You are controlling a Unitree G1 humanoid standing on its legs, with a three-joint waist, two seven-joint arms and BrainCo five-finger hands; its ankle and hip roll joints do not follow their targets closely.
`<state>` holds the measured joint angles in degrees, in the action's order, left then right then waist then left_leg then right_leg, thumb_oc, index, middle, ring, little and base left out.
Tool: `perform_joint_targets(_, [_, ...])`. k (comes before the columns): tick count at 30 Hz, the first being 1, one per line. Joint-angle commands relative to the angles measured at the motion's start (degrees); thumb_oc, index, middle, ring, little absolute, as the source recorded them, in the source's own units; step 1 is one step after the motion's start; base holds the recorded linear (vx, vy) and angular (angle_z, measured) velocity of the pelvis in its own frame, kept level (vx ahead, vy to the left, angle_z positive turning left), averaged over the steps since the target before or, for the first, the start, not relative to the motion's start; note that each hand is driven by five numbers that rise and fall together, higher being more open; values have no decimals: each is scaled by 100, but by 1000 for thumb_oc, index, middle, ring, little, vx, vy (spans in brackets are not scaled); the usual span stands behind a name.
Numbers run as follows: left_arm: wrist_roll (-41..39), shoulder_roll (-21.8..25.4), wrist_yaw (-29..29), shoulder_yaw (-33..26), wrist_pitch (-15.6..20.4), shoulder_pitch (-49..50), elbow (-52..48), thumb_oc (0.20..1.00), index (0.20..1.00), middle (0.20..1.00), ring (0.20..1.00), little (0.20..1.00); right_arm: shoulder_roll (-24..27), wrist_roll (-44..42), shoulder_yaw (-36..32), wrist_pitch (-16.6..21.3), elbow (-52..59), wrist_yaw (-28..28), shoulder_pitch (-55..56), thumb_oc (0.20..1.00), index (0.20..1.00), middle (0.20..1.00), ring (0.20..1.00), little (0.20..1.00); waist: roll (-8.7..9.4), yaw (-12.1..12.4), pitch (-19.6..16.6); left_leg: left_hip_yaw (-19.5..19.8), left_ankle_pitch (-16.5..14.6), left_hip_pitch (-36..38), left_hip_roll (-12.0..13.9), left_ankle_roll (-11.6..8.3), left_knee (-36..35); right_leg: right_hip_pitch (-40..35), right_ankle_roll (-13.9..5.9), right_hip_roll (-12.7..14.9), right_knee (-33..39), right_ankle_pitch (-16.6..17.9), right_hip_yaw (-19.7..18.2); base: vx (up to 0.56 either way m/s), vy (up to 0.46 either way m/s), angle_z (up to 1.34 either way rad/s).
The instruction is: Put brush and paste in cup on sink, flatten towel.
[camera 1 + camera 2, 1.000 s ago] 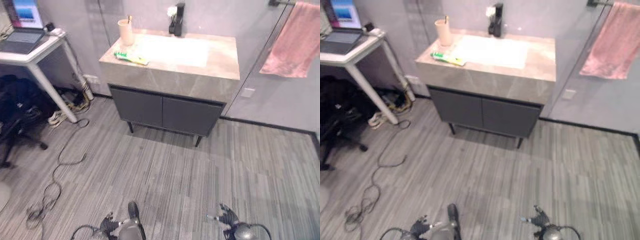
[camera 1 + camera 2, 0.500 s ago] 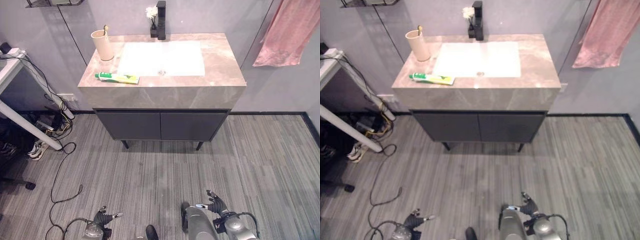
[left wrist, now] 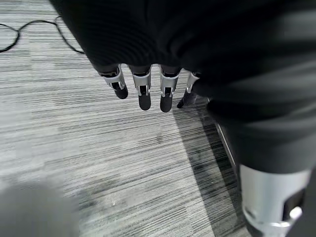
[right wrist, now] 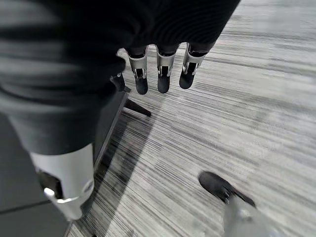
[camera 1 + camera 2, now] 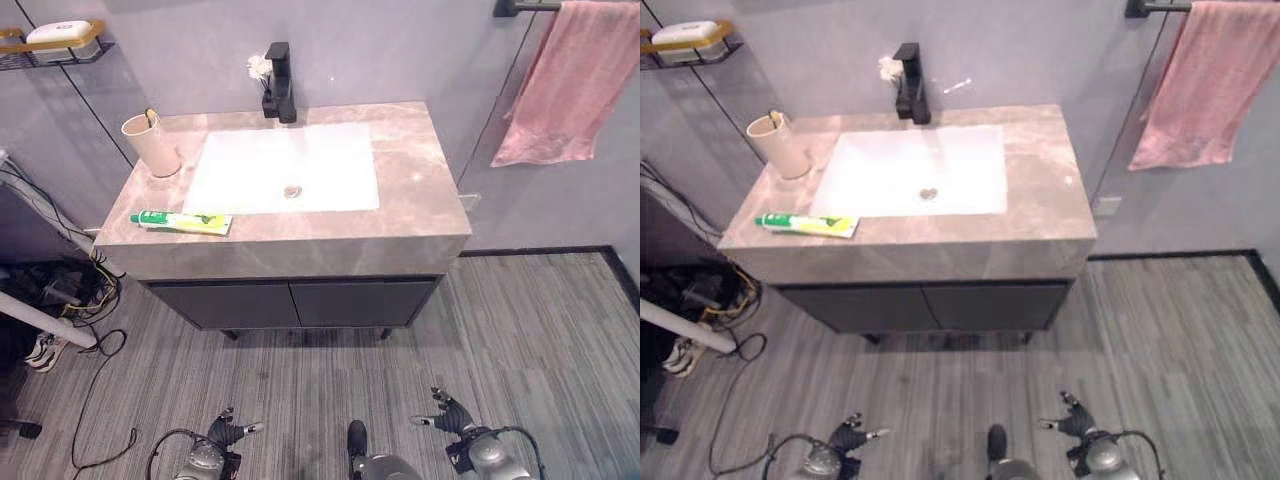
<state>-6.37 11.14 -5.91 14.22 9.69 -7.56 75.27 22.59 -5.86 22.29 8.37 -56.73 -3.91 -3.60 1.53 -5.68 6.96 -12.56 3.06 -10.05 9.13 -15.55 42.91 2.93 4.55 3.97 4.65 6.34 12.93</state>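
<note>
A beige cup [image 5: 150,146] stands at the left back of the grey stone sink counter [image 5: 420,190], with a brush handle sticking out of it. A green and white paste tube [image 5: 182,221] lies flat near the counter's front left edge. A pink towel [image 5: 560,85] hangs bunched from a dark bar on the wall at the right. My left hand [image 5: 228,434] and right hand [image 5: 452,416] hang low above the floor, well short of the counter. Both are open and empty, with straight fingers [image 3: 142,90] and fingers [image 4: 163,69] over the striped floor.
A black tap [image 5: 278,82] stands behind the white basin [image 5: 285,168]. A wall shelf with a soap dish [image 5: 62,37] is at the upper left. Dark cabinet doors [image 5: 290,304] sit under the counter. Cables [image 5: 85,300] lie on the floor at the left.
The whole picture has shifted: the sink unit now looks nearer and more central, so the camera has moved. Both hands still hang low and open.
</note>
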Motion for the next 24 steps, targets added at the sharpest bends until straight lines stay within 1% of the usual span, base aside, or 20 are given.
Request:
perform_joint_targets(1, [-137, 214, -76, 183, 43, -142, -119, 1000, 1000, 1000, 1000, 1000, 194, 120, 33, 57, -122, -130, -117, 1000, 1000, 1000, 1000, 1000, -77, -26, 217, -750, 485, 46, -40, 560, -1452, -45, -652, 113, -592, -539, -404, 229, -25, 29])
perform_joint_targets(3, [-114, 202, -95, 196, 52, -101, -107, 1000, 1000, 1000, 1000, 1000, 206, 99, 18, 47, -143, -158, -127, 1000, 1000, 1000, 1000, 1000, -135, 12, 207, -742, 289, -105, -59, 719, -1890, -120, -693, 118, -560, -605, -438, 250, 77, 34])
perform_joint_targets(4, [-80, 197, -113, 181, 55, -72, -89, 1000, 1000, 1000, 1000, 1000, 203, 88, 20, 56, -170, -169, -144, 1000, 1000, 1000, 1000, 1000, -187, 26, 155, -710, 220, -103, -131, 838, -2594, -98, -760, 120, -539, -632, -499, 287, 164, 14])
perform_joint_targets(5, [-50, 190, -126, 190, 49, -47, -70, 1000, 1000, 1000, 1000, 1000, 188, 90, 31, 66, -190, -172, -153, 1000, 1000, 1000, 1000, 1000, -223, 45, 130, -602, 149, -84, -153, 924, -3046, -109, -807, 129, -560, -669, -534, 323, 205, -3])
perform_joint_targets(6, [-27, 187, -142, 183, 57, -24, -43, 1000, 1000, 1000, 1000, 1000, 179, 105, 47, 75, -219, -188, -150, 1000, 1000, 1000, 1000, 1000, -275, 87, 113, -461, 281, -105, -123, 939, -3550, -146, -840, 109, -570, -731, -587, 451, 267, -27])
perform_joint_targets(7, [-45, 171, -173, 170, 59, -14, 18, 1000, 1000, 1000, 1000, 1000, 158, 148, 78, 91, -300, -195, -175, 1000, 1000, 1000, 1000, 1000, -363, 184, 97, -86, 698, -263, 114, 879, -4081, -248, -885, 121, -613, -872, -676, 481, 276, -38])
perform_joint_targets(8, [-77, 177, -165, 156, 59, -25, 36, 1000, 1000, 1000, 1000, 1000, 147, 159, 98, 90, -315, -182, -201, 1000, 1000, 1000, 1000, 1000, -391, 208, 97, 38, 826, -332, 201, 851, -4261, -305, -911, 140, -619, -939, -724, 368, 205, -50])
perform_joint_targets(9, [-78, 178, -165, 156, 60, -25, 37, 1000, 1000, 1000, 1000, 1000, 145, 159, 99, 90, -315, -182, -202, 1000, 1000, 1000, 1000, 1000, -383, 204, 104, 37, 832, -315, 192, 850, -4276, -315, -913, 148, -625, -949, -721, 241, 135, -56])
perform_joint_targets(10, [-106, 184, -153, 139, 59, -21, 46, 1000, 1000, 1000, 1000, 1000, 133, 149, 102, 90, -326, -153, -210, 1000, 1000, 1000, 1000, 1000, -418, 223, 89, 104, 941, -314, 252, 804, -4344, -376, -949, 151, -637, -1002, -785, 228, 139, -55])
perform_joint_targets(12, [-147, 187, -124, 148, 61, -11, 40, 1000, 1000, 1000, 1000, 1000, 115, 139, 116, 79, -354, -115, -226, 1000, 1000, 1000, 1000, 1000, -436, 251, 67, 104, 941, -288, 269, 784, -4284, -440, -975, 174, -681, -1084, -845, 288, 192, -52])
perform_joint_targets(13, [-104, 209, -32, 150, 34, 31, 56, 1000, 1000, 1000, 1000, 1000, 81, 227, 166, 21, -378, -26, -212, 1000, 1000, 1000, 1000, 1000, -427, 289, -38, 22, 732, -317, 148, 861, -3948, -650, -1043, 321, -817, -1265, -908, 391, 284, -41])
perform_joint_targets(14, [-38, 224, -37, 198, 40, 18, 79, 1000, 1000, 1000, 1000, 1000, 68, 295, 167, 9, -430, 1, -215, 1000, 1000, 1000, 1000, 1000, -373, 317, -70, 36, 575, -407, -7, 940, -3694, -754, -1086, 463, -916, -1271, -929, 505, 377, -38])
perform_joint_targets(16, [38, 280, -12, 257, 29, 9, 58, 1000, 1000, 1000, 1000, 1000, -18, 263, 139, -17, -473, -13, -251, 1000, 1000, 1000, 1000, 1000, -305, 327, -170, -109, 290, -345, -198, 1100, -3539, -678, -1185, 677, -1167, -1106, -1090, 336, 295, -5])
perform_joint_targets(17, [54, 308, -12, 257, 29, 2, 46, 1000, 1000, 1000, 1000, 1000, -45, 223, 110, -23, -443, 18, -247, 1000, 1000, 1000, 1000, 1000, -296, 333, -206, -196, 207, -266, -267, 1160, -3558, -581, -1241, 764, -1300, -956, -1127, 184, 189, -20])
perform_joint_targets(18, [54, 308, -12, 257, 29, 2, 46, 1000, 1000, 1000, 1000, 1000, -45, 223, 110, -23, -443, 18, -246, 1000, 1000, 1000, 1000, 1000, -295, 335, -206, -198, 207, -265, -267, 1161, -3559, -580, -1242, 764, -1300, -956, -1130, 204, 278, -40])
perform_joint_targets(19, [105, 366, -31, 286, 25, -17, -27, 1000, 1000, 1000, 1000, 1000, -127, 206, 141, -10, -389, 20, -329, 1000, 1000, 1000, 1000, 1000, -260, 355, -206, -397, 70, -68, -419, 1282, -3641, -309, -1337, 958, -1680, -456, -1144, 254, 386, -50])
perform_joint_targets(20, [110, 458, -21, 280, 28, -47, -124, 1000, 1000, 1000, 1000, 1000, -121, 242, 225, 11, -160, 48, -358, 1000, 1000, 1000, 1000, 1000, -247, 356, -161, -527, 10, 67, -503, 1376, -3785, -33, -1359, 972, -2048, -145, -1076, 252, 385, -52])
perform_joint_targets(22, [110, 485, -18, 274, 33, -63, -160, 1000, 1000, 1000, 1000, 1000, -120, 234, 232, 12, -107, 56, -358, 1000, 1000, 1000, 1000, 1000, -265, 351, -127, -540, -13, 121, -530, 1415, -3839, 69, -1345, 901, -2228, -176, -1055, 131, 202, -44])
perform_joint_targets(23, [119, 510, -20, 300, 58, -92, -221, 1000, 1000, 1000, 1000, 1000, -124, 210, 242, 36, -131, 63, -362, 1000, 1000, 1000, 1000, 1000, -270, 286, -98, -513, -55, 136, -590, 1440, -3857, 174, -1322, 590, -2383, -249, -1259, 150, 270, -5])
perform_joint_targets(24, [100, 547, 4, 299, 86, -109, -241, 1000, 1000, 1000, 1000, 1000, -157, 178, 269, 47, -176, 56, -387, 1000, 1000, 1000, 1000, 1000, -274, 269, -23, -504, -70, 184, -643, 1494, -3936, 542, -1249, 162, -2449, -509, -1323, 107, 201, 25])
